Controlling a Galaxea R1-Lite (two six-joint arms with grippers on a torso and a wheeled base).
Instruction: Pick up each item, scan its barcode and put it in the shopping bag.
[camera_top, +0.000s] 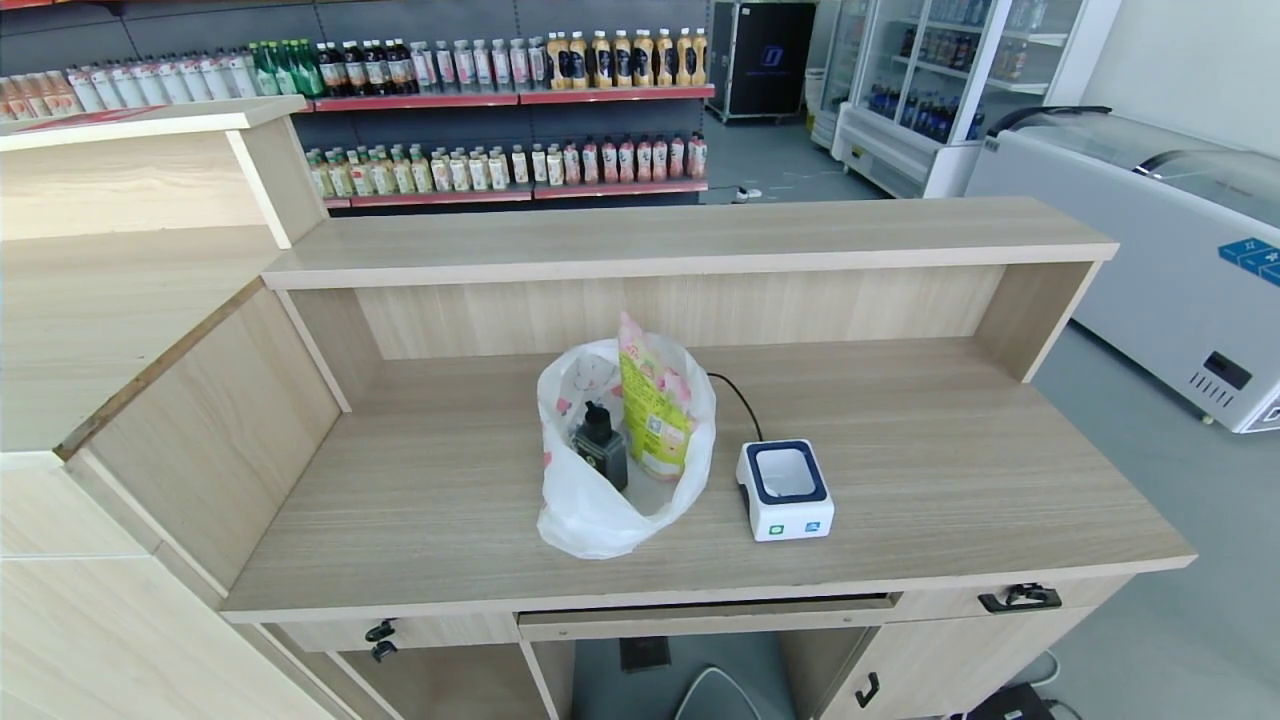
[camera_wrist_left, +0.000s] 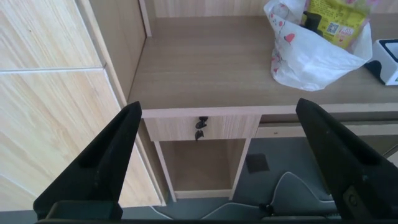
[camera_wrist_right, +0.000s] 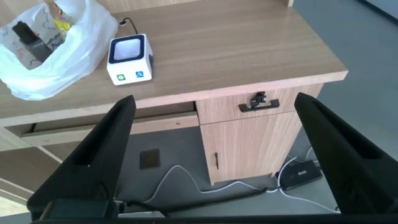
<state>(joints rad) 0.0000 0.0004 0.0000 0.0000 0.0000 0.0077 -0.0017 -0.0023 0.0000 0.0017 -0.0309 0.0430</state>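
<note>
Black left tool (camera_wrist_left: 217, 109) hangs wide and empty before the table (camera_top: 950, 470). The bag (camera_top: 590, 500), mouth open for loading, holds bottle (camera_top: 600, 450) and pouch (camera_top: 652, 405). The scanner (camera_top: 785, 488) sits beside it, window up. The right tool (camera_wrist_right: 216, 99) is equally wide.

No words or numbers are showing clearly enough to read. The pouch (camera_top: 652, 395) in the bag (camera_top: 585, 515) is carrying a square code (camera_top: 655, 425) and tiny print. The scanner (camera_top: 785, 488) is displaying green and blue icons (camera_top: 777, 529) on its front. The freezer (camera_top: 1130, 250) is bearing blue stickers (camera_top: 1255, 258).
</note>
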